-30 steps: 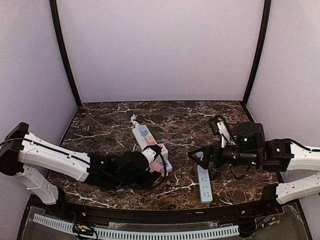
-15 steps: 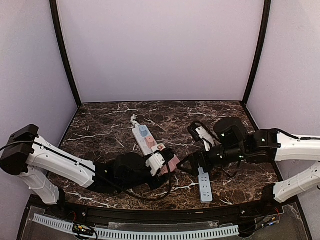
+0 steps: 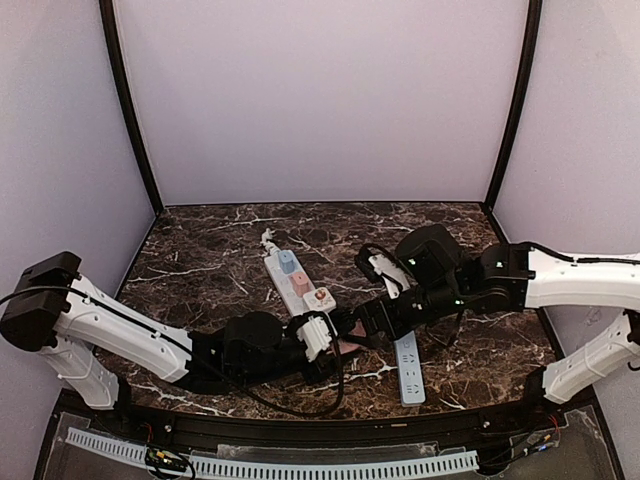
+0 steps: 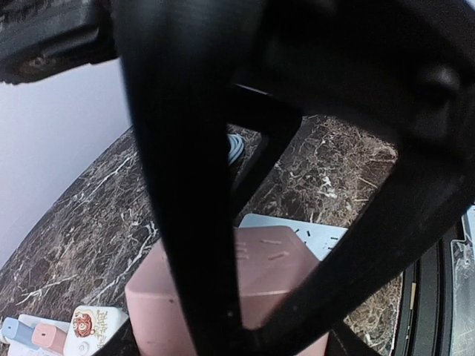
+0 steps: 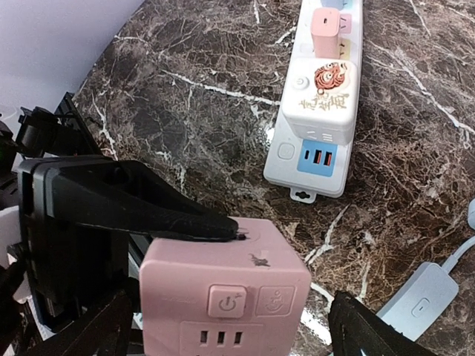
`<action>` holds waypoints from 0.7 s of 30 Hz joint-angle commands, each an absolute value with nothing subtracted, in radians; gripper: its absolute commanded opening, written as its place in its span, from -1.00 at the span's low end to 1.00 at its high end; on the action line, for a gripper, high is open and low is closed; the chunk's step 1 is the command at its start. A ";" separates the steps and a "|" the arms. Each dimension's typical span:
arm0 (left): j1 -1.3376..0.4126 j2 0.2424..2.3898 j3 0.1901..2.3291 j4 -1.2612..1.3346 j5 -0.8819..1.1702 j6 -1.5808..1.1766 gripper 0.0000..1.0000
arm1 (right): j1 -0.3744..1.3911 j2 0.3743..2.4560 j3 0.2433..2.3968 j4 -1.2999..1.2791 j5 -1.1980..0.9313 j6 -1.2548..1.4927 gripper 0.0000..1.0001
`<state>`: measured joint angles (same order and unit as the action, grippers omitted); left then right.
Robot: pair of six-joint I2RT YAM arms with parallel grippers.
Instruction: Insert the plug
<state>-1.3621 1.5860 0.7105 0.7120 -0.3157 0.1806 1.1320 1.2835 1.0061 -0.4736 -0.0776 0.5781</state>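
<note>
The plug, a pink cube with a power button and sockets on one face, hangs just above the marble between the two arms. My left gripper is shut on it, one black finger pressed along its top face, and the cube shows low in the left wrist view. My right gripper has come in from the right and stands open. Its fingertips flank the cube with small gaps on both sides. The white power strip lies behind, carrying a small pink plug and a white adapter.
A pale blue power strip lies on the marble table just right of the cube, near the front edge; it also shows under the cube. Its cord end shows at the right. Purple walls enclose the table on three sides.
My left arm has carried the pink cube rightward, away from the white strip. My right arm has swung left and down until its open fingers sit on either side of the cube.
</note>
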 commanded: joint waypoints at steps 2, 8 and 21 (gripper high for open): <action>-1.374 1.585 0.693 0.803 -0.314 0.219 -0.25 | 1.140 1.313 1.054 -0.518 -0.107 0.599 0.76; -1.381 1.598 0.695 0.826 -0.330 0.243 -0.26 | 1.140 1.340 1.078 -0.544 -0.115 0.603 0.62; -1.401 1.635 0.724 0.839 -0.389 0.285 -0.22 | 1.140 1.397 1.089 -0.576 -0.135 0.601 -0.20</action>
